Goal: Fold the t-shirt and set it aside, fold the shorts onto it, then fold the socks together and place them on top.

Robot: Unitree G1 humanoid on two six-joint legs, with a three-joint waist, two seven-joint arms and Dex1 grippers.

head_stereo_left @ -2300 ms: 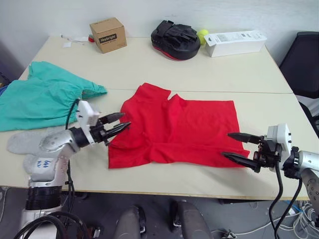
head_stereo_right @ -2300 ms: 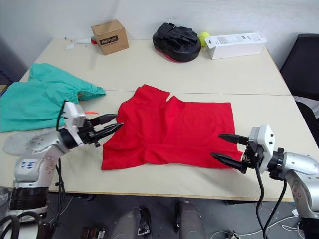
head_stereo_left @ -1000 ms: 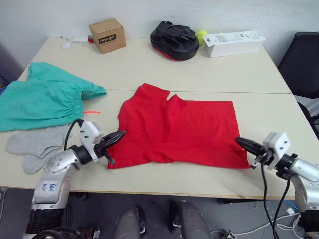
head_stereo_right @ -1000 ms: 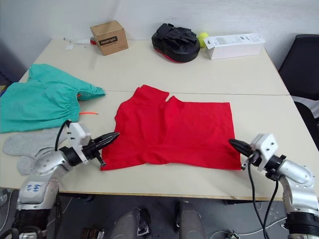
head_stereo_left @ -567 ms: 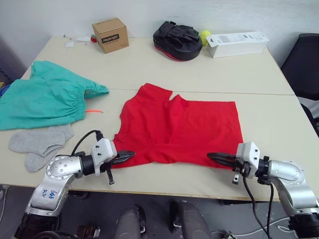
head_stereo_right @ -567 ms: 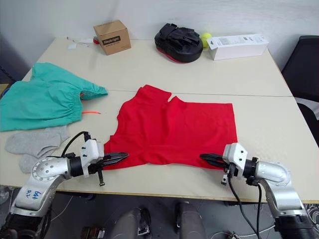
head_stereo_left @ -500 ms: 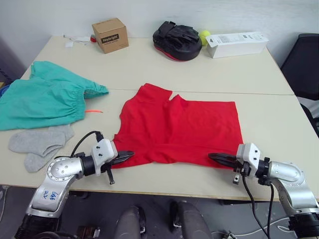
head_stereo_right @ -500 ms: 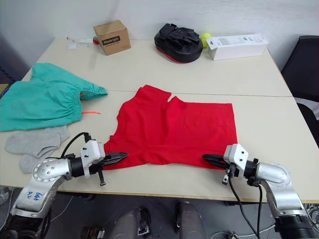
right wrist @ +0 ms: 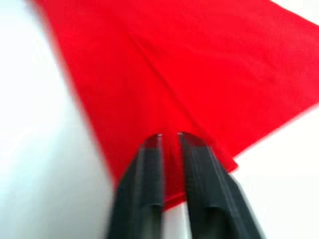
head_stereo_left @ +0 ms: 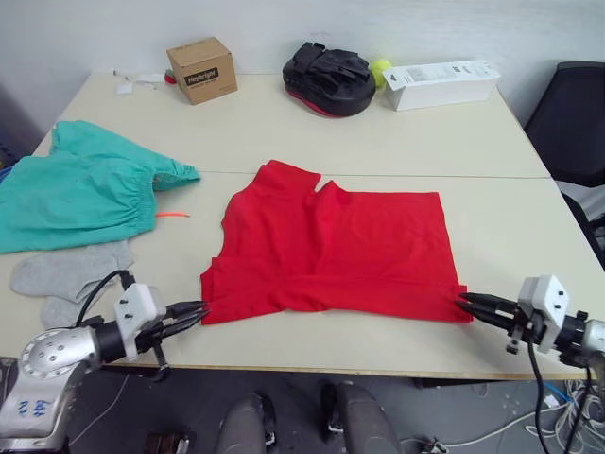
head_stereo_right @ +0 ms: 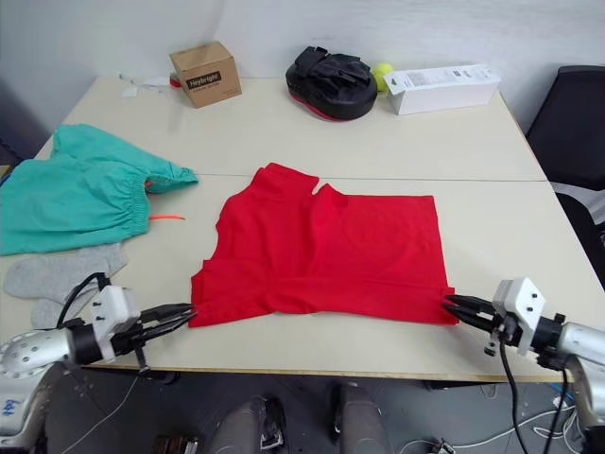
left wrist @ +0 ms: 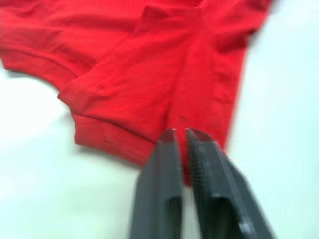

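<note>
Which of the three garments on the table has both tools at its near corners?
The red t-shirt, lying mid-table; the left tool and right tool meet its near corners.

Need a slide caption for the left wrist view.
Left gripper, fingers nearly closed, at the red t-shirt's near corner.

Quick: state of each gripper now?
Left gripper: shut on the bright red cloth t-shirt, near corner.
Right gripper: shut on its other near corner.

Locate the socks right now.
In the head views the socks lie near the table's front-left edge, on the robot's left, just in front of the shorts and left of the t-shirt.
</note>
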